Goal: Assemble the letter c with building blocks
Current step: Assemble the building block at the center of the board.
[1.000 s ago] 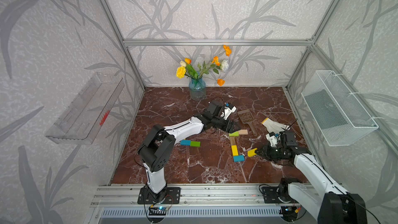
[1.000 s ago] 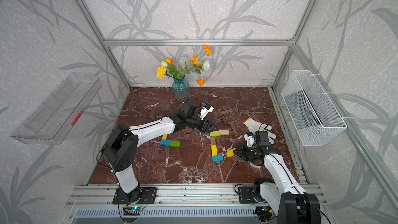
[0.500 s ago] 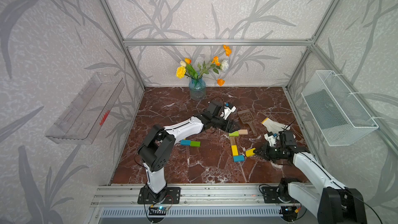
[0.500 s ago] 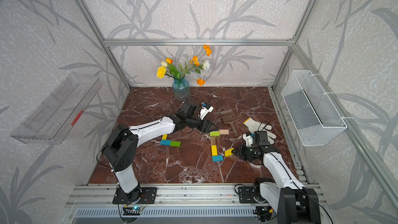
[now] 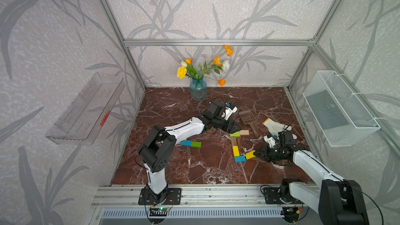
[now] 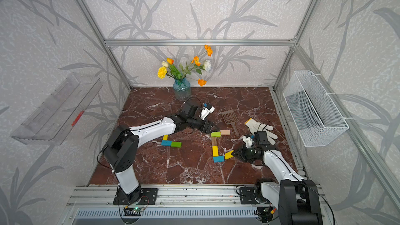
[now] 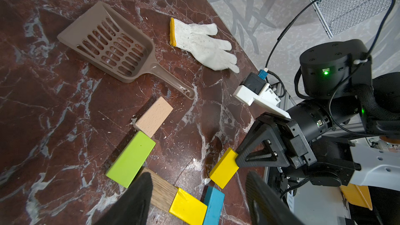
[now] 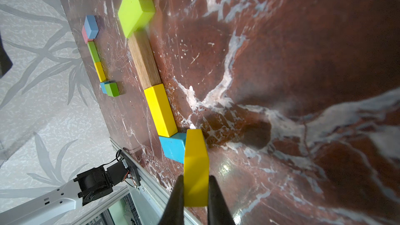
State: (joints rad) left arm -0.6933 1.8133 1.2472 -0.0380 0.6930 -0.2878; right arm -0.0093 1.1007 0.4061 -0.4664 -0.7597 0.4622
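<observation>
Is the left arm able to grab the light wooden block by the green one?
Probably yes. The left gripper is open and empty, close to the light wooden block, with nothing on top of it. The lime green block touches one end; the brown scoop lies nearby.

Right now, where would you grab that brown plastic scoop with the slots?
Probably by the thin handle of the brown slotted plastic scoop, coming straight down from above, jaws across its narrow width. The scoop lies flat, its pan looks too wide to span, and the handle sticks out free, ending short of the pale wooden block.
</observation>
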